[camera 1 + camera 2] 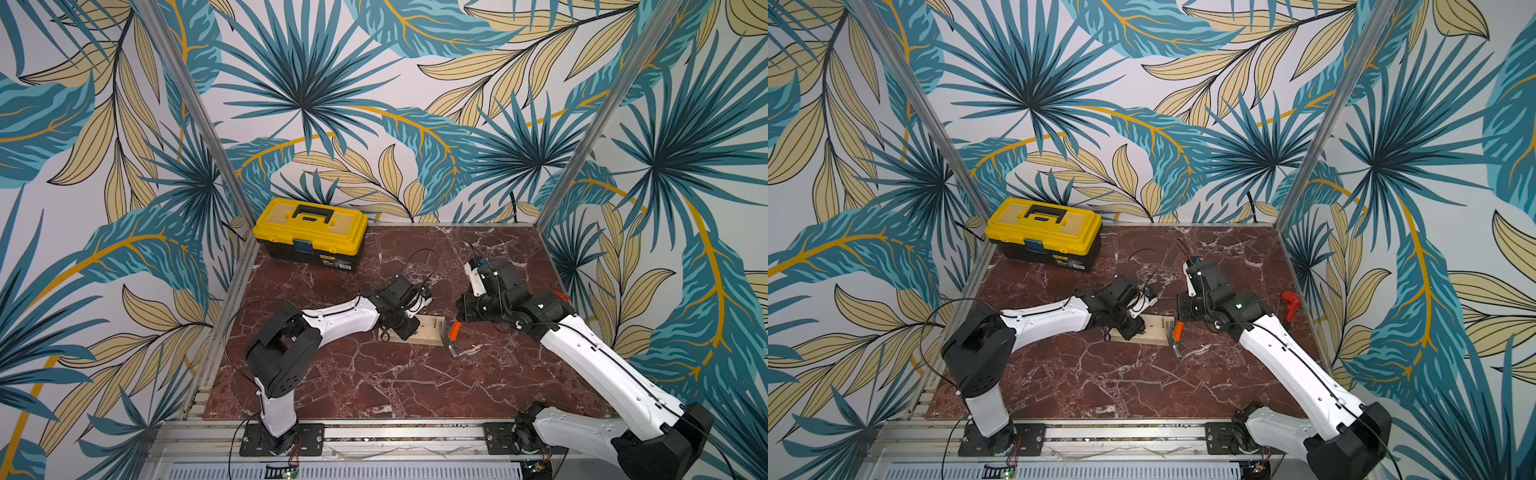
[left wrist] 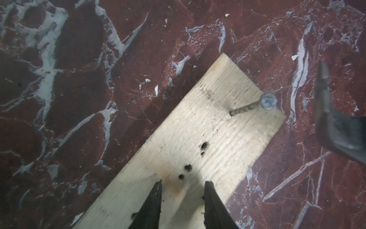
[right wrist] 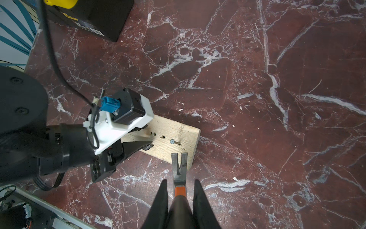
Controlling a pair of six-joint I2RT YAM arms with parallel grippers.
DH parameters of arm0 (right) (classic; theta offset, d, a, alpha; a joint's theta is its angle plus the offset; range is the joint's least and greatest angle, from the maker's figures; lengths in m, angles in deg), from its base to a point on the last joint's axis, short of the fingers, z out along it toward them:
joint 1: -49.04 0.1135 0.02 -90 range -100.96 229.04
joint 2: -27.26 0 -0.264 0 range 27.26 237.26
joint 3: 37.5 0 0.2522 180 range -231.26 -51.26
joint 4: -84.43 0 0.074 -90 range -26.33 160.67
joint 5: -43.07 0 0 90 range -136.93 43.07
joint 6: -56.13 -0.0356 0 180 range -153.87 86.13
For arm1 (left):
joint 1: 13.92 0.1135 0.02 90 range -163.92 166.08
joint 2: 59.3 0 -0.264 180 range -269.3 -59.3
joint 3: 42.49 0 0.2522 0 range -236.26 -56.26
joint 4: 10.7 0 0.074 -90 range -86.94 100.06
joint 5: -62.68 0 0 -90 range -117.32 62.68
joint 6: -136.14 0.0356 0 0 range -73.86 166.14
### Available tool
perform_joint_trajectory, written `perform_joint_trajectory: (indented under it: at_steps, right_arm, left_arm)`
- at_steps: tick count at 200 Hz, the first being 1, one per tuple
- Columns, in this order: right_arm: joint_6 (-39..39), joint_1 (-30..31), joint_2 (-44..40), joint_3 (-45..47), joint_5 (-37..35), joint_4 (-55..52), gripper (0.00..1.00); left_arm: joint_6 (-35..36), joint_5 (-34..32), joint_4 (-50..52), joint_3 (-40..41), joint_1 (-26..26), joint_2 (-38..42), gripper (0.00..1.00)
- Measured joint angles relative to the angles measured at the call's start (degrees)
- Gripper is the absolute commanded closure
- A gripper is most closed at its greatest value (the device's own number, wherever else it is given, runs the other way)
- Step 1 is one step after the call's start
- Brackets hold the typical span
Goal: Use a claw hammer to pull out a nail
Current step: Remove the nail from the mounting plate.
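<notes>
Hammer [image 3: 179,171] sits clamped in the right claw [image 3: 180,181], its fork near the nail [image 3: 172,141].

Two high, two close
Both top views overlook the whole table [image 1: 374,374] — both wrist cameras peer closely at one board [image 2: 198,128].

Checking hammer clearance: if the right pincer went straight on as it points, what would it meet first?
Probably the wooden board: the claw hammer held in the right pincer leads, its fork at the board's edge, the nail just beyond. Depth is unclear.
</notes>
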Motion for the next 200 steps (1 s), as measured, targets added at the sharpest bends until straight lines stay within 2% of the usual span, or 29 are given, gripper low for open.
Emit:
perform_joint_trajectory:
  at_steps: [200]
  right_arm:
    - [3.0, 1.6, 5.6, -0.1, -0.4, 5.5, 1.00]
  left_arm:
    - [-0.7, -0.1, 0.0, 0.0, 0.0, 0.0, 0.66]
